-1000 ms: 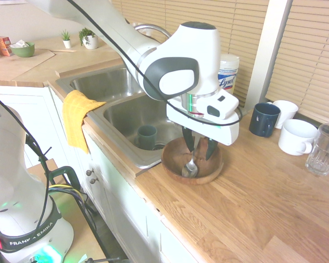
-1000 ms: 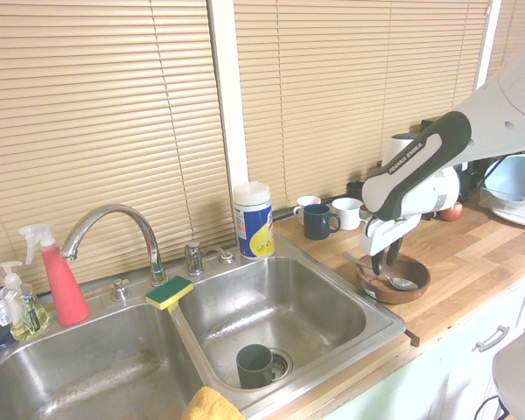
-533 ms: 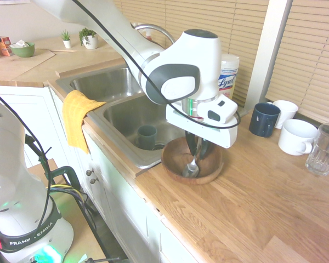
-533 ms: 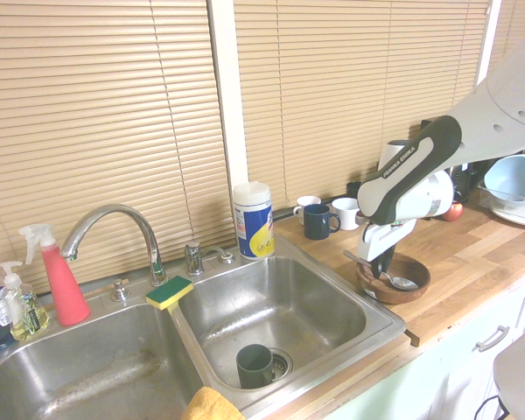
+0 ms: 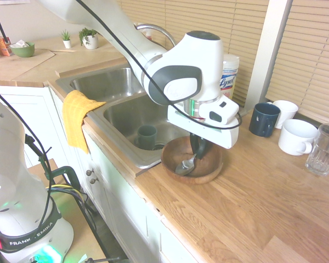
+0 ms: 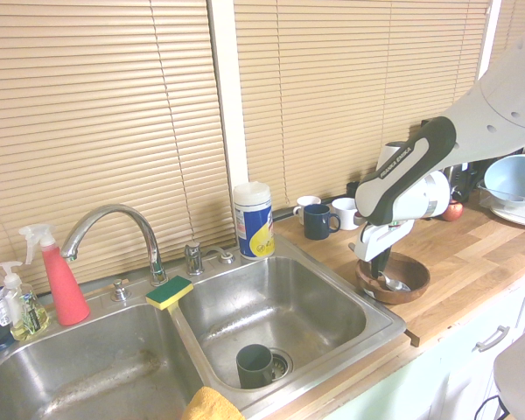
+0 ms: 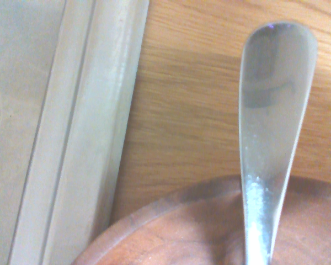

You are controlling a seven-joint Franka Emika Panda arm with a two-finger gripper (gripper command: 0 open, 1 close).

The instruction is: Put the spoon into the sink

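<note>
Gripper (image 5: 196, 155) clamped on the spoon (image 5: 185, 165), pointing straight down into the wooden bowl (image 5: 209, 171) on the table (image 5: 263, 208), bowl end tipped down, probably ready for lifting. Sink (image 6: 319, 328) just left. One spoon, one bowl, two basins, one green cup (image 6: 255, 365) inside.

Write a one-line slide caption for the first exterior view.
White arm's gripper shut on the spoon inside the wooden bowl, beside the sink.
</note>
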